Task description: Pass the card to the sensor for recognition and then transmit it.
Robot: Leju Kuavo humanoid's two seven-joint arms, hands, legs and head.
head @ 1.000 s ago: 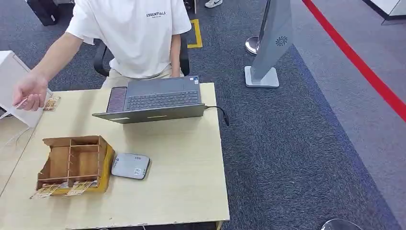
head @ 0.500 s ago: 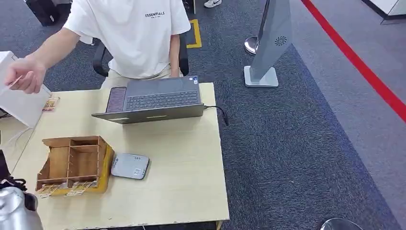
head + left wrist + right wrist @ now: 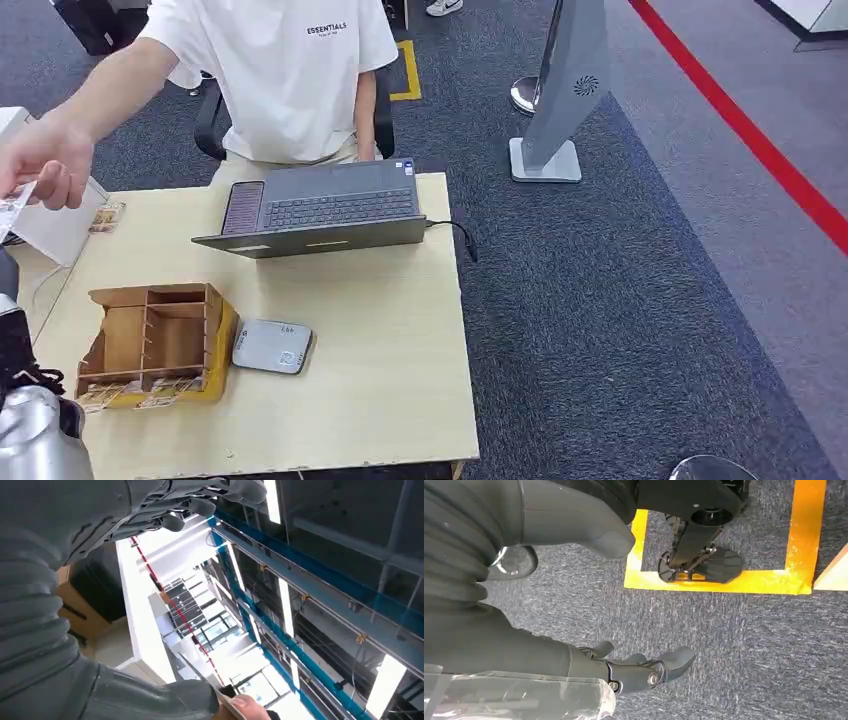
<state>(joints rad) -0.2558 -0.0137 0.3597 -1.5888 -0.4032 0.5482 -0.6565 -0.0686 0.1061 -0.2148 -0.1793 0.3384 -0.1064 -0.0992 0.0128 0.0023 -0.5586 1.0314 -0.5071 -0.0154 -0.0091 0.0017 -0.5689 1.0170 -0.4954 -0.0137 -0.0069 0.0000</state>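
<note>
At about 9 o'clock in the head view you see a person's hand (image 3: 45, 160) holding the card (image 3: 14, 203) at the table's (image 3: 380, 360) far-left edge; the left wrist view shows the card (image 3: 207, 685) just beside your left hand (image 3: 165, 507), whose fingers are loosely spread and hold nothing. Toward 7 o'clock stands the wooden organiser (image 3: 155, 340), the grey card reader (image 3: 272, 346) just right of it, and the laptop (image 3: 320, 208) toward 11 o'clock. Your right hand (image 3: 624, 672) hangs over the carpet, fingers apart, empty.

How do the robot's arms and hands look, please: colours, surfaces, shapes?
The left arm is shiny silver metal with black cabling near the wrist. Each wrist wears a grey ribbed cover. The right hand has a thick grey thumb and darker fingers.
</note>
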